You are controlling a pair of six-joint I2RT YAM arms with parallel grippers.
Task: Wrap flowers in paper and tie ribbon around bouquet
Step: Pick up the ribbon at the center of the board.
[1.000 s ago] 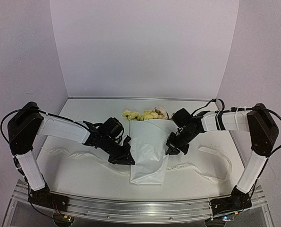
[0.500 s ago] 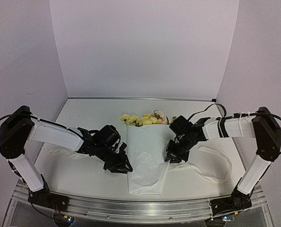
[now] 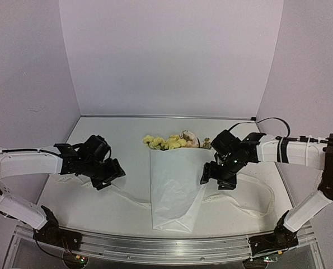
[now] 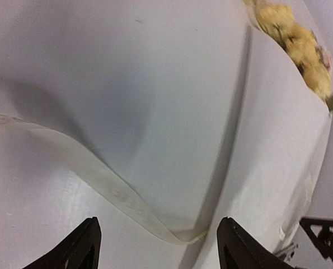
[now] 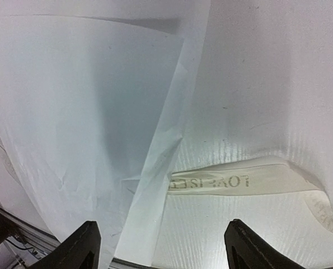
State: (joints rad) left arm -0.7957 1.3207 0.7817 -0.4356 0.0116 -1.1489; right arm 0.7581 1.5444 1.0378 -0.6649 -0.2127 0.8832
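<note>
The bouquet point(image 3: 176, 188) lies flat at the middle of the table point(image 3: 99, 131). It is a tapered cone of the paper point(image 3: 180, 168), white, thin and faintly creased, with one long diagonal fold edge down its side. It is widest at the mouth and narrows to a blunt tail. The flowers point(image 3: 169, 141) crowd that mouth, small pale yellow and cream blooms, and no stems show outside the wrap. Its long axis runs from 12 o'clock to 6 o'clock: blooms to the far wall at 12, tail to my bases at 6, leaning slightly to 7.

The ribbon point(image 3: 254, 212) is a narrow cream band that passes under the cone's lower half. It trails out at 9 o'clock and curls into a loose loop at 3 to 4 o'clock. In my right wrist view its dark print is upside down and seems to read "LOVE IS", with a further letter running under the paper edge.

My left gripper point(image 3: 110, 177) hangs at 9 o'clock of the cone, well apart from it, jaws spread wide with nothing between them. The ribbon lies on the table below it. My right gripper point(image 3: 217, 181) sits at 3 o'clock, just beside the paper's edge, jaws likewise parted and empty, above the printed stretch of ribbon.
</note>
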